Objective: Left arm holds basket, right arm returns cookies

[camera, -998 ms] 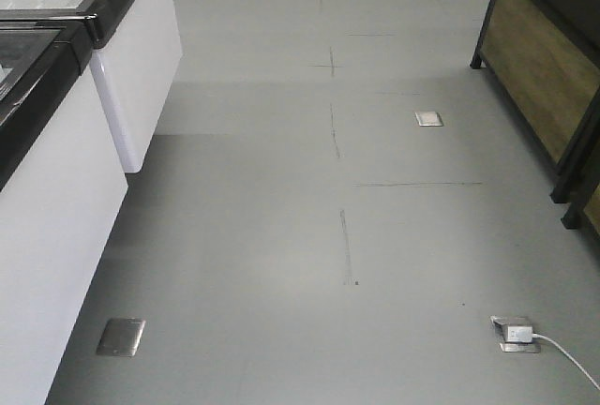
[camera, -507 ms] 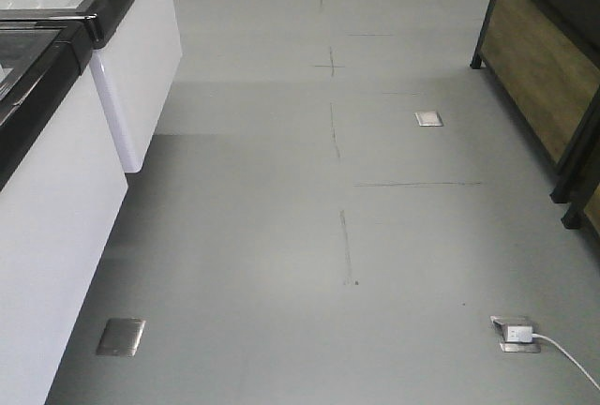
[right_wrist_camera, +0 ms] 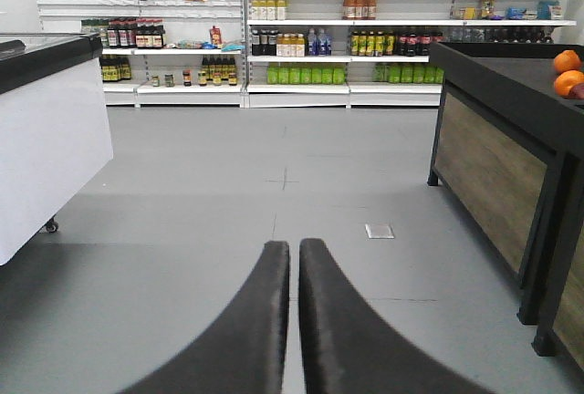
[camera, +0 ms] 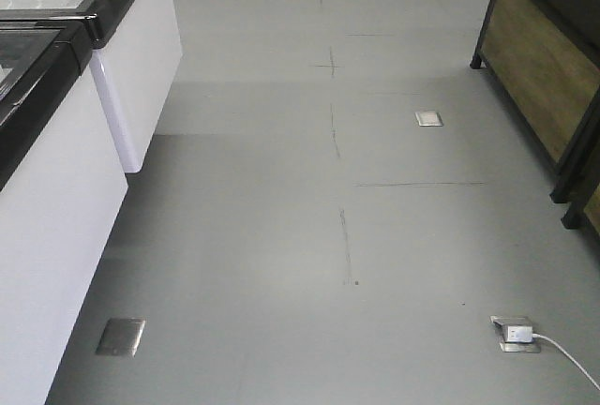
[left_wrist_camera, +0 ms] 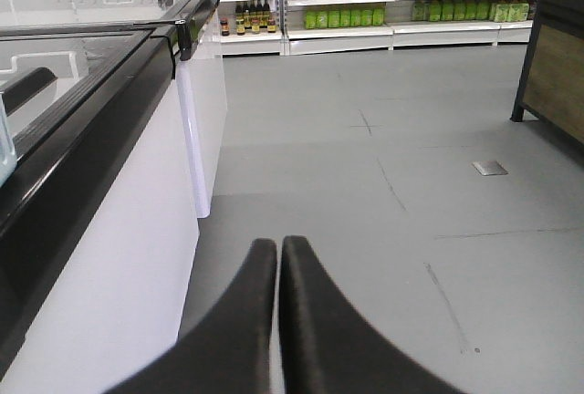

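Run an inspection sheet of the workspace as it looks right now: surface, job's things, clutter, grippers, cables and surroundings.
Surface: grey floor with thin dark lines and a flat metal floor plate.
Job's things: basket and cookies, nothing seen in any view.
Clutter: nothing seen.
Grippers: left gripper jaws shut, empty; right gripper jaws shut, empty.
Cables: white cable runs from a white plug in a floor socket to the lower right edge.
Surroundings: white freezer cabinet on the left, wood-panelled stand on the right, stocked shelves beyond, oranges on the stand.
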`<state>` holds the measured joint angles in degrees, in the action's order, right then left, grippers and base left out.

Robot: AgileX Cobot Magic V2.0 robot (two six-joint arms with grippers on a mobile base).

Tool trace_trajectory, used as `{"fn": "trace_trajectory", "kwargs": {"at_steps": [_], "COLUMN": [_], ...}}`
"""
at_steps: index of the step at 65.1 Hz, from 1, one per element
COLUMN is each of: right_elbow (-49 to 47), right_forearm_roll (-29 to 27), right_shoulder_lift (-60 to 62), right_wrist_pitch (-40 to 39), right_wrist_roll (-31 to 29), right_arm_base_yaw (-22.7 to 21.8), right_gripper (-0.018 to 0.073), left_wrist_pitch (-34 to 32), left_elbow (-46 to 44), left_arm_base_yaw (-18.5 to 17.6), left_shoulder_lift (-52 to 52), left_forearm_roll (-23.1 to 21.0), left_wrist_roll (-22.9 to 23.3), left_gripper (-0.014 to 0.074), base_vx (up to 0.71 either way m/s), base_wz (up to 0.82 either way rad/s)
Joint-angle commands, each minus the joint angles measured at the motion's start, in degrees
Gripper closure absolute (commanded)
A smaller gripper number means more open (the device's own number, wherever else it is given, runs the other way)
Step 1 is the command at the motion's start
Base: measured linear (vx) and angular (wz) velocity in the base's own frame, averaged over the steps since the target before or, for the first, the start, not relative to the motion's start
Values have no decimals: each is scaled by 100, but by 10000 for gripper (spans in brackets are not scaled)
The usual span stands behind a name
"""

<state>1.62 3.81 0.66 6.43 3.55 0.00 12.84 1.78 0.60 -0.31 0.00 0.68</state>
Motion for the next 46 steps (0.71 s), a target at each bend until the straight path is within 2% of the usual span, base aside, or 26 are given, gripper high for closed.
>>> {"fn": "trace_trajectory", "kwargs": {"at_steps": [1,30,46], "right_elbow": [101,101,101], "right_forearm_roll": [44,44,44], "right_shoulder_lift": [73,73,73], "right_wrist_pitch": [-389,-389,-389], "right_wrist_roll": [-25,-25,-25], "right_arm_base_yaw": [-4,-4,-4], "right_gripper": [565,565,565], "left_wrist_pitch": [-403,-427,-808], "left_elbow": [-198,-198,-198], "left_arm_base_yaw": [7,7,7], "left_shoulder_lift": [-113,-113,-113], "left_forearm_roll": [0,0,0], "left_wrist_roll": [18,18,18], "left_gripper": [602,602,602], "base_vx": [0,0,0], "base_wz": [0,0,0]}}
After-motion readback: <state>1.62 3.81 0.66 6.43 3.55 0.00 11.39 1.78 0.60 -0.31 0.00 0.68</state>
